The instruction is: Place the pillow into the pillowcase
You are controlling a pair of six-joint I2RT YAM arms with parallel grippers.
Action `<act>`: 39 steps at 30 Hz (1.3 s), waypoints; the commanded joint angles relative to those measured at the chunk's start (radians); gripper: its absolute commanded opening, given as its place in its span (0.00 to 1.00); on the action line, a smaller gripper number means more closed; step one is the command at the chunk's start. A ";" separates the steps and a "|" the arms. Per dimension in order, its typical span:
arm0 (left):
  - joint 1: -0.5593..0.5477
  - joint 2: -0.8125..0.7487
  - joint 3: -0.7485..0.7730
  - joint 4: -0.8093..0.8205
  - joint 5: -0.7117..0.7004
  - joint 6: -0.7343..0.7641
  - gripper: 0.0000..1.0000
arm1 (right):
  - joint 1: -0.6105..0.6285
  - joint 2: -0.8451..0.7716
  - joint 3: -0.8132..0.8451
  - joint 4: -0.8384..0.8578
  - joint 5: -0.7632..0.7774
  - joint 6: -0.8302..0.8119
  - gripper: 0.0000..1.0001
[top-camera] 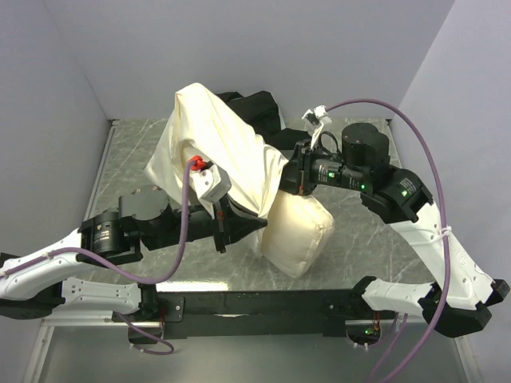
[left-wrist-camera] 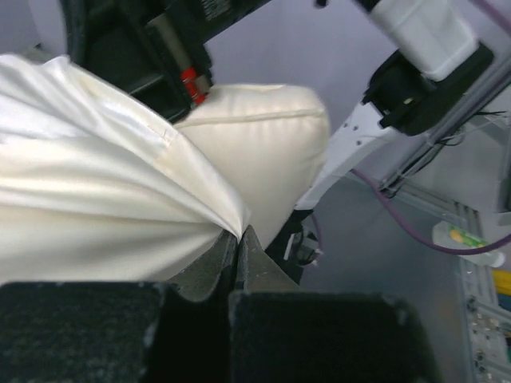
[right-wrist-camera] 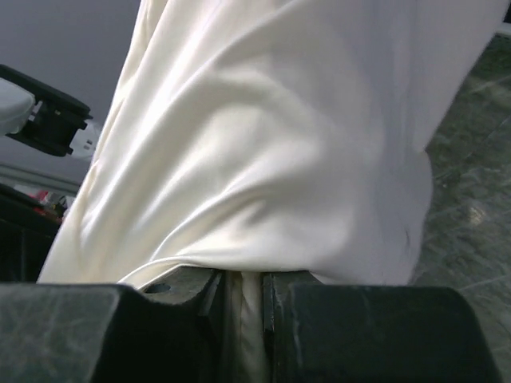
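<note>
Cream pillowcase [top-camera: 219, 140] lifted, clamped tight in left tool [left-wrist-camera: 238, 243] and right tool [right-wrist-camera: 243, 283]; pillow [top-camera: 297, 231] just beside; black cloth [top-camera: 259, 108] behind.

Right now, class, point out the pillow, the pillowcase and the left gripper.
pillow [top-camera: 297, 233], top external view, middle of its visible plump face.
pillowcase [top-camera: 215, 136], top external view, draped upper fabric.
left gripper [left-wrist-camera: 237, 243], left wrist view, between fingertips pinching the pillowcase edge.
</note>
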 commanded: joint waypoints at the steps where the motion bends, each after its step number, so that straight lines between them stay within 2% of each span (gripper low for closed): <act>1: -0.031 -0.024 -0.005 0.195 0.223 -0.072 0.01 | -0.016 -0.024 -0.055 0.363 -0.024 0.088 0.00; 4: -0.051 -0.012 -0.011 0.272 0.166 -0.109 0.01 | -0.014 -0.027 -0.164 0.460 -0.043 0.134 0.00; 5: -0.053 0.000 0.006 0.266 0.101 -0.135 0.01 | -0.014 -0.021 -0.209 0.480 -0.050 0.139 0.00; 7: -0.061 0.072 0.062 0.154 -0.016 -0.157 0.01 | -0.016 -0.015 -0.253 0.518 -0.070 0.151 0.00; 8: -0.068 0.101 0.119 0.116 -0.146 -0.179 0.01 | -0.014 -0.015 -0.315 0.544 -0.084 0.161 0.00; 10: -0.093 0.164 0.154 0.036 -0.267 -0.204 0.01 | -0.016 -0.010 -0.377 0.630 -0.104 0.196 0.00; 14: -0.096 0.195 0.077 0.093 -0.383 -0.314 0.01 | -0.013 0.072 -0.483 0.682 -0.089 0.193 0.00; 17: -0.096 0.192 0.014 0.125 -0.479 -0.376 0.01 | -0.016 0.160 -0.491 0.669 -0.035 0.162 0.00; 19: -0.096 0.192 0.010 0.062 -0.594 -0.465 0.01 | -0.014 0.201 -0.488 0.644 0.005 0.144 0.00; 22: -0.067 0.183 0.000 -0.086 -0.705 -0.608 0.01 | -0.020 0.206 -0.471 0.569 0.121 0.112 0.19; 23: -0.012 0.174 -0.035 -0.111 -0.695 -0.640 0.01 | -0.025 0.197 -0.468 0.557 0.135 0.104 0.37; 25: 0.054 0.128 -0.110 -0.061 -0.594 -0.658 0.01 | -0.029 0.153 -0.472 0.540 0.157 0.095 0.53; 26: 0.117 0.114 -0.185 -0.036 -0.555 -0.663 0.01 | -0.029 0.134 -0.474 0.537 0.164 0.089 0.65; 28: 0.159 0.083 -0.264 -0.004 -0.533 -0.687 0.01 | -0.031 0.078 -0.474 0.508 0.195 0.082 0.76; 29: 0.194 0.077 -0.284 -0.001 -0.529 -0.693 0.01 | -0.032 0.057 -0.477 0.497 0.201 0.079 0.85; 32: 0.260 0.063 -0.339 0.022 -0.486 -0.710 0.01 | -0.043 -0.012 -0.477 0.457 0.217 0.079 0.95; 36: 0.303 0.065 -0.353 0.041 -0.481 -0.727 0.01 | -0.062 -0.079 -0.472 0.319 0.354 0.105 0.99; 39: 0.323 0.072 -0.349 0.058 -0.489 -0.735 0.01 | -0.098 -0.171 -0.527 0.270 0.474 0.153 1.00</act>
